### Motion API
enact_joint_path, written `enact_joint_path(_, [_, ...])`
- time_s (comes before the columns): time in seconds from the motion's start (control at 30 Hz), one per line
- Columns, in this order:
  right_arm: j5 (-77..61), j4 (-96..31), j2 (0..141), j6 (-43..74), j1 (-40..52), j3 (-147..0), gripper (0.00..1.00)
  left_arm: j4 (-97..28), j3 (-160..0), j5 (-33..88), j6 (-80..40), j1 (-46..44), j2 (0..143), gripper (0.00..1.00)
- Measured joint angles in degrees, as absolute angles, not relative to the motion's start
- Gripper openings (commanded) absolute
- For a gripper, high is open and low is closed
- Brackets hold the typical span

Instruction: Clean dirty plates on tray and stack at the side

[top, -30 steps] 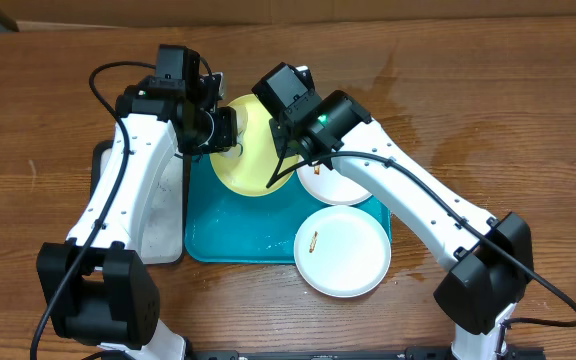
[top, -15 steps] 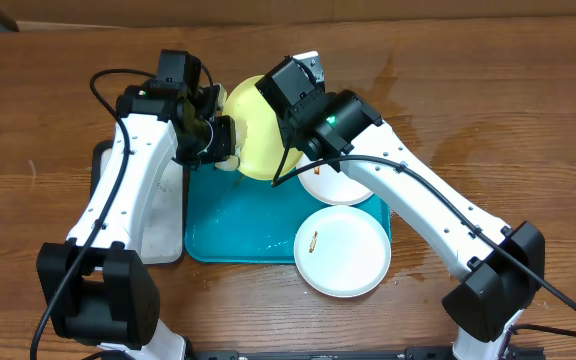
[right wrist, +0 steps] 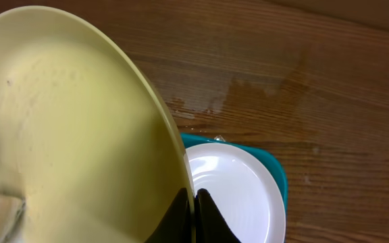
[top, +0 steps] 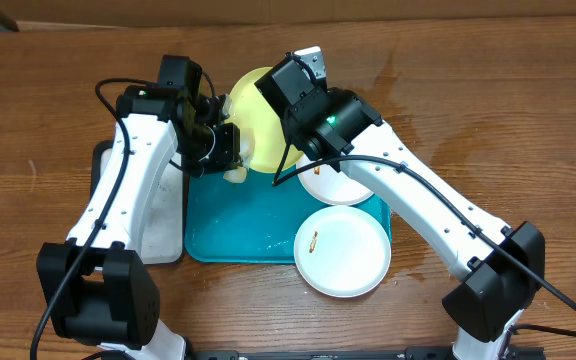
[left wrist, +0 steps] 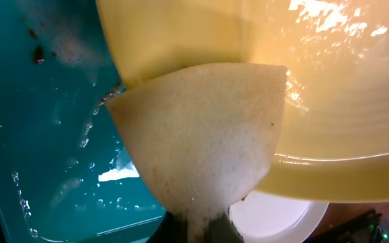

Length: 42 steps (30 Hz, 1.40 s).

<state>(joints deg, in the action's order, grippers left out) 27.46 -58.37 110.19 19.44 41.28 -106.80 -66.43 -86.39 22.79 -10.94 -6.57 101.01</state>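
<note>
Because the right gripper (right wrist: pixel 194 202) pinched the yellow plate (top: pixel 255 120) by its rim, tilted on edge over the tray (top: pixel 238 225) at upper centre, its face met the sponge (left wrist: pixel 201 135) clamped in the left gripper (left wrist: pixel 204 228), presumably so drips landed in the tray.

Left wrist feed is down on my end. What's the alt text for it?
A tan sponge held in the left gripper rests against the wet, tilted yellow plate. Below lies the wet teal tray with suds and brown crumbs, and a white plate's edge shows at the bottom.
</note>
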Motion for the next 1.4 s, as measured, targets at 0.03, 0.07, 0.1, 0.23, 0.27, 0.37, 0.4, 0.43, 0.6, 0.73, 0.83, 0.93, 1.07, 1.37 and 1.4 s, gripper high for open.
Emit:
enact_joint_path(0.03, [27.7,-58.2,110.2,19.4,41.3,-106.8,0.04,-67.1,-86.4,23.0,-10.7,-6.6,101.0,0.04])
enact_joint_path(0.07, [28.0,-58.1,110.2,19.4,41.3,-106.8,0.04,-67.8,-86.4,23.0,-10.5,-6.6,101.0,0.04])
enact_joint_path(0.1, [28.0,-58.1,110.2,19.3,41.3,-106.8,0.04,-68.2,-86.4,23.1,-10.4,-6.6,101.0,0.04])
enact_joint_path(0.23, [28.7,-58.0,110.2,19.2,41.3,-106.8,0.04,-68.3,-86.4,22.6,-10.3,-6.6,101.0,0.04])
enact_joint_path(0.27, [28.9,-58.0,110.2,19.2,41.3,-106.8,0.04,-68.2,-86.4,22.4,-10.3,-6.5,101.0,0.04])
enact_joint_path(0.37, [29.6,-57.9,110.2,18.4,41.3,-106.8,0.04,-68.5,-87.2,21.9,-10.3,-6.1,101.0,0.04])
enact_joint_path(0.4, [29.8,-57.9,110.2,18.2,41.3,-106.8,0.04,-68.6,-87.9,21.8,-10.3,-5.8,101.1,0.04])
enact_joint_path(0.43, [30.0,-57.9,110.2,17.9,41.3,-106.8,0.04,-68.8,-89.0,21.6,-10.3,-5.5,101.1,0.04])
enact_joint_path(0.6, [30.7,-57.4,110.2,17.5,41.4,-106.8,0.04,-71.4,-96.4,21.0,-10.3,-3.3,101.1,0.04])
enact_joint_path(0.73, [32.5,-56.6,110.2,17.2,41.9,-106.8,0.04,-74.6,-99.3,19.9,-10.3,-1.7,100.9,0.04])
enact_joint_path(0.83, [34.7,-56.1,110.2,16.6,42.9,-106.8,0.04,-77.0,-99.5,17.4,-10.1,0.0,100.9,0.04])
enact_joint_path(0.93, [38.6,-54.7,110.3,15.8,44.5,-106.8,0.04,-78.3,-99.5,14.8,-10.1,2.9,100.9,0.04])
enact_joint_path(1.07, [46.5,-52.2,112.0,14.5,47.7,-106.8,0.04,-79.7,-99.5,10.2,-10.7,8.2,100.9,0.04])
enact_joint_path(1.37, [68.3,-44.8,119.2,9.3,55.5,-106.8,0.04,-79.1,-98.0,3.6,-12.1,13.7,100.9,0.04])
enact_joint_path(1.4, [70.8,-44.4,119.5,9.1,56.3,-106.8,0.04,-78.5,-97.1,2.8,-12.2,13.6,100.9,0.04])
